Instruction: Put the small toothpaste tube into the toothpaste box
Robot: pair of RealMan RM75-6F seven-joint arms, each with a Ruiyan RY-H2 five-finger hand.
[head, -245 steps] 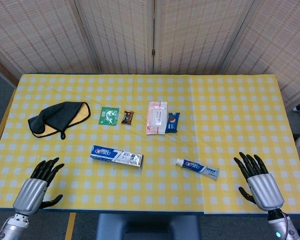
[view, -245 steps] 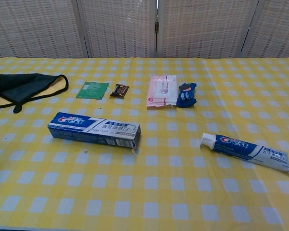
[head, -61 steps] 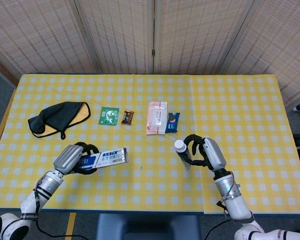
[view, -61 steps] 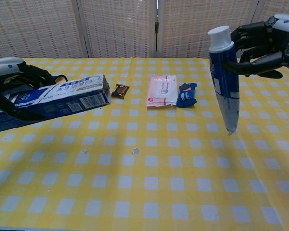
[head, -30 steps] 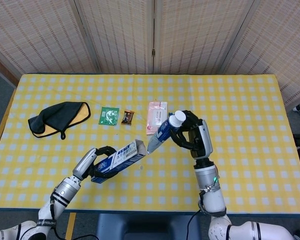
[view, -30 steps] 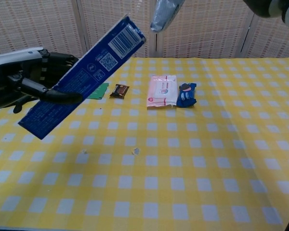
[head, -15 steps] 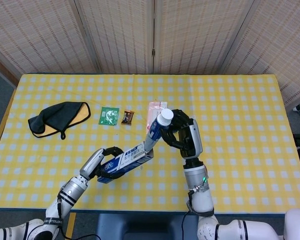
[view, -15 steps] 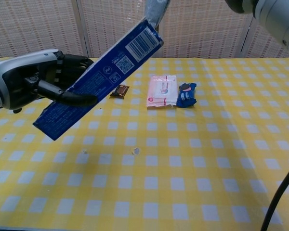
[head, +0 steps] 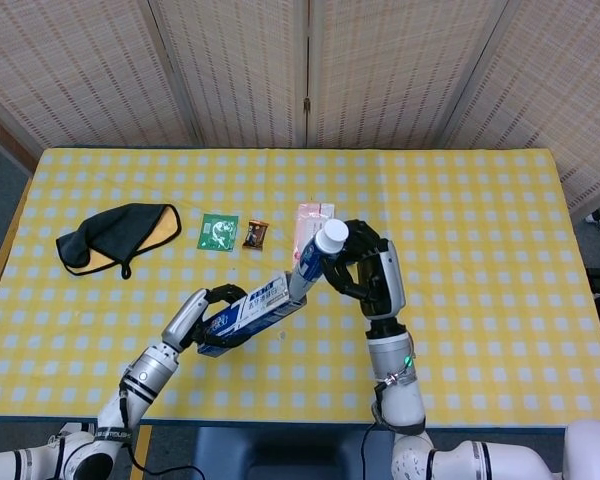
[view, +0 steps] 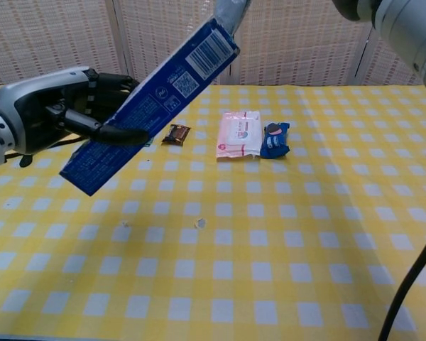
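Observation:
My left hand [head: 202,313] [view: 53,114] grips the blue toothpaste box [head: 252,307] [view: 150,104] and holds it above the table, its open end tilted up and to the right. Over the table's middle my right hand [head: 370,275] holds the small toothpaste tube [head: 311,259] near its white cap. The tube slants down to the left, and its flat tail meets the box's open end [head: 298,296]. In the chest view only the tube's grey tail [view: 228,12] shows at the top edge, right at the box's mouth; how deep it sits I cannot tell.
A black and yellow cloth [head: 115,234] lies at the left. A green sachet [head: 218,231], a brown snack [head: 255,234], a pink wipes pack [view: 239,133] and a blue cookie pack [view: 275,139] lie in a row at mid-table. Woven screens stand behind.
Over the last second both hands drew together, and the tube's tail came to the box's open end. The box has since risen slightly and shifted a little to the right.

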